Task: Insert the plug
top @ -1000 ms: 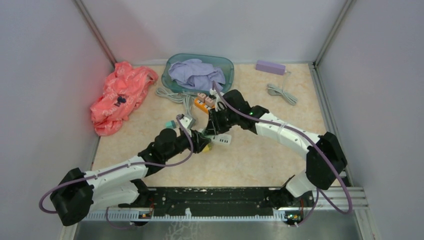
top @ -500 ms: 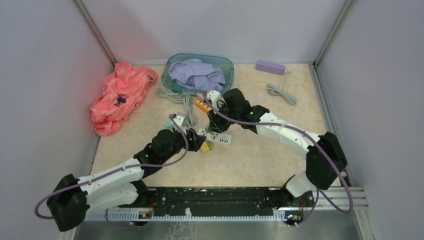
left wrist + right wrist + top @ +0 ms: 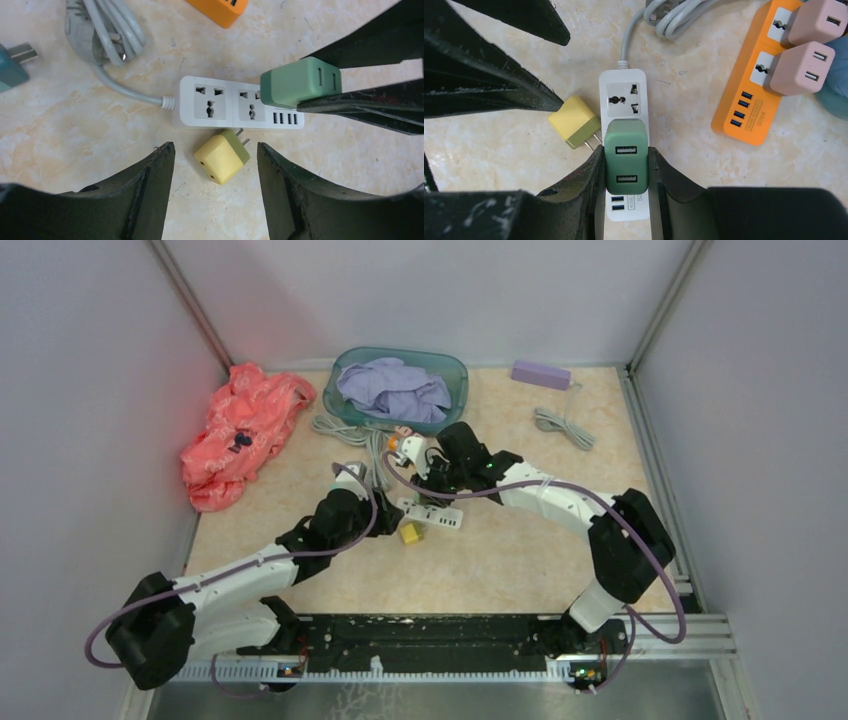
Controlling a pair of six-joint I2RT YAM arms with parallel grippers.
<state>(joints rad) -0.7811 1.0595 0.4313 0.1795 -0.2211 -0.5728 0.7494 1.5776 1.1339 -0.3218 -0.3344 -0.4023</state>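
A white power strip (image 3: 440, 516) lies mid-table, also in the left wrist view (image 3: 210, 102) and the right wrist view (image 3: 624, 97). My right gripper (image 3: 625, 156) is shut on a green two-USB plug (image 3: 626, 157), held over the strip's second socket; whether its prongs are seated is hidden. The green plug (image 3: 300, 82) also shows in the left wrist view. A yellow plug (image 3: 222, 156) lies loose on the table beside the strip, prongs toward it. My left gripper (image 3: 215, 148) is open, its fingers either side of the yellow plug without touching it.
An orange power strip (image 3: 749, 95) with two pink adapters lies behind the white one. A coiled grey cable (image 3: 107, 30) and a teal plug (image 3: 10, 70) lie nearby. A teal basin (image 3: 455, 370) with purple cloth, a pink cloth (image 3: 240, 430) and a purple box (image 3: 540, 373) are at the back.
My left gripper has opened wider and moved slightly to the left. The yellow plug still lies on the table. My right gripper has moved slightly lower over the white strip.
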